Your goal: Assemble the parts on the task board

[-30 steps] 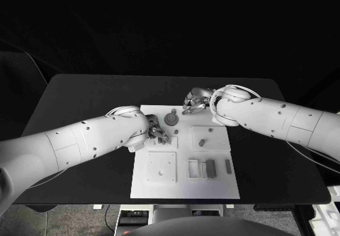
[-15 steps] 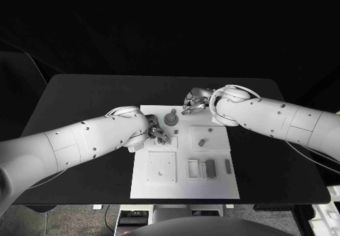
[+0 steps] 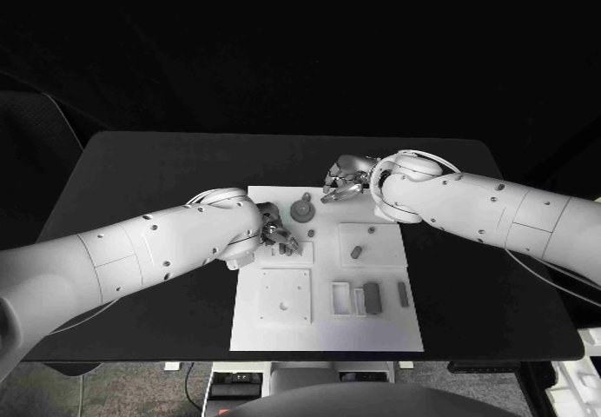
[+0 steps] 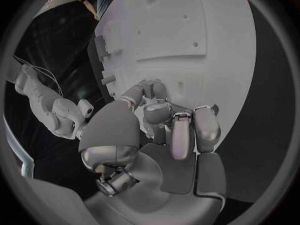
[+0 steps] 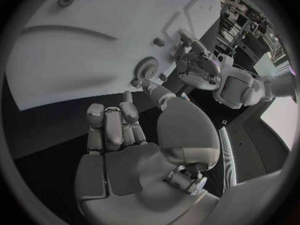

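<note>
Meanwhile, a round grey toothed part (image 3: 302, 210) is flanked by both silver robot hands on the flat white task board (image 3: 388, 330); whether the left robot hand (image 3: 278, 234) or right robot hand (image 3: 340, 184) grasps anything cannot be told.

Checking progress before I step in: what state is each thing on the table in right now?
task board: flat on the table.
round part: lying on the board's far end.
left robot hand: fingers curled over the board's left side.
right robot hand: at the board's far edge; whether it holds anything, cannot tell.

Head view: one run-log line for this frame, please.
left hand: fingers on task board at left raised block | right hand: over board's far edge, holding unclear | round part: lying on board
</note>
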Motion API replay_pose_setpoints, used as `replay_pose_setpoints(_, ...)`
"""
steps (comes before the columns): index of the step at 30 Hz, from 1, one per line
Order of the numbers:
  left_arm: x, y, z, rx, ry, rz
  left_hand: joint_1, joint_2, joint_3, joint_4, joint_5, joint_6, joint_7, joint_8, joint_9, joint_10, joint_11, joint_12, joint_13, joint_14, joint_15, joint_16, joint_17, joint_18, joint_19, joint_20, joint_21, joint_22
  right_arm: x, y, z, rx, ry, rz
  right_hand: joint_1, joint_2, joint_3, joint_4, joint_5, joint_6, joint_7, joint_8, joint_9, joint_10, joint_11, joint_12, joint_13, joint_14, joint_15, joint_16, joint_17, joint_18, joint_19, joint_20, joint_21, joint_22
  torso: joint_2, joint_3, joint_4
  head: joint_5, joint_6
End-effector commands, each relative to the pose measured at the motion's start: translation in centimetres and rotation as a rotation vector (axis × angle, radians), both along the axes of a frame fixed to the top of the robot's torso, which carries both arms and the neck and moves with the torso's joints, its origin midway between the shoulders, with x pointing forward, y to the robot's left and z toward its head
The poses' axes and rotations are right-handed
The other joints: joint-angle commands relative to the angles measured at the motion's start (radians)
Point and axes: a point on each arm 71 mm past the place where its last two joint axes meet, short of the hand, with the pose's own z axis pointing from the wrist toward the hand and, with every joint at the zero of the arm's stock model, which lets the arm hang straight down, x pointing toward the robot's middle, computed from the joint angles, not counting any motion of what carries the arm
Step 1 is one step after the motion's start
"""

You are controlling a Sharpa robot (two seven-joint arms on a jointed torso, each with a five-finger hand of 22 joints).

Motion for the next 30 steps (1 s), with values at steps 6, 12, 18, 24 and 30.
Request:
replay_pose_setpoints(6,-0.19,-0.3,-0.08,-0.021,0.011,-0.002,0.012,0.017,0.01,-0.001,0.009,0.001,0.004,-0.007,-0.003,0.01,-0.022,0.003,-0.001,0.098,-0.006,-0.007,-0.001,0.075,0.0,-0.009,0.116,-0.002,-0.05,0.06,-0.08,-0.011,0.006,0.01,-0.011,0.002,0.007,-0.001,0.003,0.003,0.009,-0.001,-0.001,0.005,-0.004,0.005,-0.002,-0.001,-0.008,0.004,0.001,0.018,-0.005,-0.002,0.01,-0.001,0.0,-0.0002,0.0001,0.001,0.0)
replay_pose_setpoints(12,-0.14,-0.29,-0.04,-0.025,0.006,0.002,0.013,0.018,0.01,-0.001,0.009,0.0,0.004,-0.007,-0.003,0.01,-0.022,0.003,-0.001,0.098,-0.006,-0.007,-0.001,0.075,0.0,-0.009,0.116,-0.002,-0.05,0.06,-0.09,-0.012,0.007,0.01,-0.011,0.002,0.007,-0.001,0.003,0.003,0.009,-0.001,-0.001,0.005,-0.004,0.005,-0.002,-0.001,-0.008,0.004,0.001,0.018,-0.005,-0.002,0.01,-0.002,0.0,-0.0002,0.0,0.001,0.0)
replay_pose_setpoints(18,-0.09,-0.22,-0.03,-0.025,0.002,0.006,0.014,0.018,0.011,-0.002,0.01,0.0,0.005,-0.008,-0.004,0.01,-0.022,0.003,-0.001,0.098,-0.006,-0.007,-0.001,0.075,0.0,-0.009,0.116,-0.002,-0.05,0.03,-0.08,-0.012,0.007,0.009,-0.011,0.002,0.007,-0.001,0.003,0.003,0.009,-0.001,-0.001,0.005,-0.004,0.005,-0.002,-0.001,-0.008,0.004,0.001,0.018,-0.005,-0.002,0.01,-0.002,0.0,-0.0002,-0.0001,0.001,0.0)
replay_pose_setpoints(24,-0.06,-0.17,0.0,-0.027,-0.003,0.01,0.016,0.02,0.013,-0.002,0.011,0.0,0.005,-0.01,-0.004,0.01,-0.022,0.003,-0.001,0.098,-0.006,-0.007,-0.001,0.075,0.0,-0.009,0.116,-0.002,-0.05,0.01,-0.08,-0.012,0.007,0.009,-0.011,0.002,0.007,-0.001,0.003,0.003,0.009,-0.001,-0.001,0.005,-0.004,0.006,-0.002,-0.002,-0.008,0.004,0.0,0.018,-0.005,-0.002,0.01,-0.002,0.0,0.0,0.0001,0.001,0.0)
replay_pose_setpoints(30,-0.1,-0.22,-0.01,-0.027,-0.001,0.006,0.024,0.027,0.018,-0.005,0.013,-0.001,0.006,-0.014,-0.006,0.009,-0.022,0.004,-0.001,0.098,-0.006,-0.007,-0.001,0.075,0.0,-0.009,0.116,-0.002,-0.06,0.0,-0.08,-0.012,0.007,0.009,-0.011,0.002,0.007,-0.001,0.003,0.003,0.009,-0.001,-0.001,0.005,-0.004,0.006,-0.002,-0.001,-0.008,0.004,0.0,0.018,-0.005,-0.002,0.01,-0.002,0.0,-0.0004,-0.0001,0.001,0.001)
